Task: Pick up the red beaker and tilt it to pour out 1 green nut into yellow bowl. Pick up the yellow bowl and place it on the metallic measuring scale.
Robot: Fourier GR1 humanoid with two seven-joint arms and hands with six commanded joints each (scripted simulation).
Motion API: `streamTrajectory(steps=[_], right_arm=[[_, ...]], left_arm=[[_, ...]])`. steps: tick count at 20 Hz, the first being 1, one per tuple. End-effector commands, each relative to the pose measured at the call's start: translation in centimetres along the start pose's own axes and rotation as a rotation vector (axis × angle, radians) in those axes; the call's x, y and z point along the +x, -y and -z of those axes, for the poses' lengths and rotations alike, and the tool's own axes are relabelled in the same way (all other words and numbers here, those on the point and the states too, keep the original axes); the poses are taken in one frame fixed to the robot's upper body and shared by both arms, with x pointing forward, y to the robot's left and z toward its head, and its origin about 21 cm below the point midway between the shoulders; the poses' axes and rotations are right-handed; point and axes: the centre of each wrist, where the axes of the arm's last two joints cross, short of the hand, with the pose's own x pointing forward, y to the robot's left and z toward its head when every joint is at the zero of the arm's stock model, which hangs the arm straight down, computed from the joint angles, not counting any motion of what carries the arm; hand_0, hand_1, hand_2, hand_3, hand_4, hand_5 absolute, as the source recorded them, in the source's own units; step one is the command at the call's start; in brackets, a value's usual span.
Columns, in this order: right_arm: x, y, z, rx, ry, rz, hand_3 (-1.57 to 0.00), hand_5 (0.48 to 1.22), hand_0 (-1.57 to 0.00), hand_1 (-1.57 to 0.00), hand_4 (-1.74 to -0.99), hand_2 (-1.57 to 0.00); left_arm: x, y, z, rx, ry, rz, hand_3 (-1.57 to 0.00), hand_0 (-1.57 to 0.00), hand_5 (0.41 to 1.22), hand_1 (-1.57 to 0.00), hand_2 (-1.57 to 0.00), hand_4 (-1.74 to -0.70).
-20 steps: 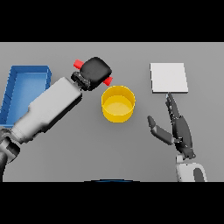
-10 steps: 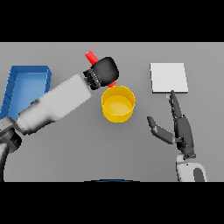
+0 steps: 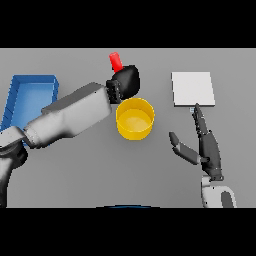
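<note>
A: Where is the red beaker (image 3: 115, 62)?

B: Upper middle of the frame, just above the yellow bowl (image 3: 135, 118). The left hand (image 3: 126, 83) is wrapped round it, so only the beaker's upper part pokes out above the dark fist, leaning a little to the left. The rest is hidden by the hand.

A: Is it over the bowl?

B: Hand and beaker sit at the bowl's far rim, the hand overlapping that rim in the picture. Whether the beaker's mouth points into the bowl I cannot tell; it may be turned away from the camera.

A: And the bowl?

B: It stands upright on the grey desk (image 3: 75, 170), centre of the frame. Its inside looks plain yellow; I can make out no green nut in it.

A: The other hand?

B: The right hand (image 3: 206, 148) is at the lower right, fingers straight and pointing up the frame, thumb spread out to the left, holding nothing. Its fingertips end just below the metallic measuring scale (image 3: 193, 89), the pale square plate at the upper right, well apart from the bowl.

A: Anything else?

B: A blue tray (image 3: 17, 91) at the left edge, partly behind the left arm.
</note>
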Motion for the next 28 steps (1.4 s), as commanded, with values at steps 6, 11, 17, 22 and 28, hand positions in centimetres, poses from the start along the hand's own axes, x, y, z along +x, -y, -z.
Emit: streamTrajectory(steps=[6,11,17,22,28], right_arm=[[0.1,0.1,-0.2,-0.006,0.005,-0.006,0.00,0.568,0.00,0.00,-1.137,0.00],[0.1,-0.4,0.1,0.001,0.019,-0.008,0.00,0.553,0.00,0.00,-1.131,0.00],[0.1,-0.1,0.5,0.044,0.027,0.003,0.00,0.576,0.00,0.00,-1.104,0.00],[0.2,-0.4,0.9,0.051,0.045,0.002,0.00,0.595,0.00,0.00,-1.118,0.00],[0.2,-0.2,1.0,0.074,0.040,-0.030,0.00,0.628,0.00,0.00,-1.142,0.00]], left_arm=[[-3.6,-4.0,-0.9,0.010,-0.033,0.206,-1.57,-1.57,1.221,-1.57,-1.57,-1.73],[-12.3,-5.5,-4.4,0.044,-0.231,0.150,-1.57,-1.57,1.221,-1.57,-1.57,-1.72],[-22.3,-1.7,-11.1,0.073,-0.575,-0.506,-1.51,-1.57,1.221,-1.57,-1.57,-1.73],[-24.7,9.1,-16.5,0.215,-0.742,-1.194,-1.54,-1.57,1.221,-1.57,-1.57,-1.74],[-18.3,20.0,-16.5,0.205,-1.047,-1.587,-1.56,-1.57,1.221,-1.57,-1.57,-1.74]])
